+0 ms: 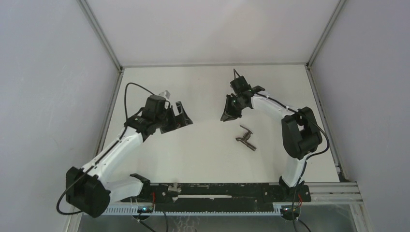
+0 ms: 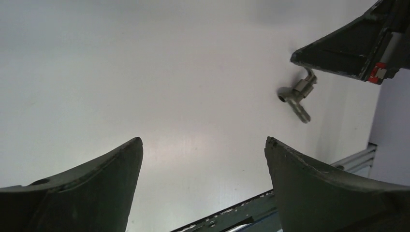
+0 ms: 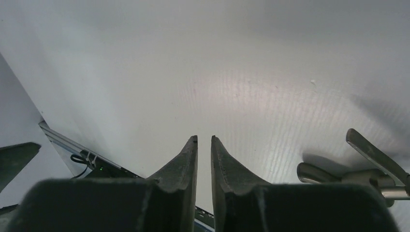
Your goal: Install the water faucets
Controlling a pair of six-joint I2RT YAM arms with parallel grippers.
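Lying on the white surface (image 1: 203,159) right of centre, the water faucets (image 1: 246,138) show you a small, dull grey-brown metal piece. It has a slim stem crossed by a thin lever handle, and a short stub whose round open end faces the left wrist camera (image 2: 297,94). You cannot tell from these views whether the parts are screwed together or only touching. From the right wrist they sit low at the right edge (image 3: 372,169), clear of the fingers.

Your left tool (image 1: 181,116) has its fingers spread wide apart (image 2: 203,142) with only bare surface between them; it holds and touches nothing. Your right tool (image 1: 226,117) has its fingers nearly together, with a thin slit between them (image 3: 204,140) and nothing gripped.

Your left arm runs from its near-left base up and inward, with the tool above the left-centre of the surface and pointing right. Your right arm bends at the right edge and reaches far and left, its tool angled down, near the faucets on their far-left side but apart from them.
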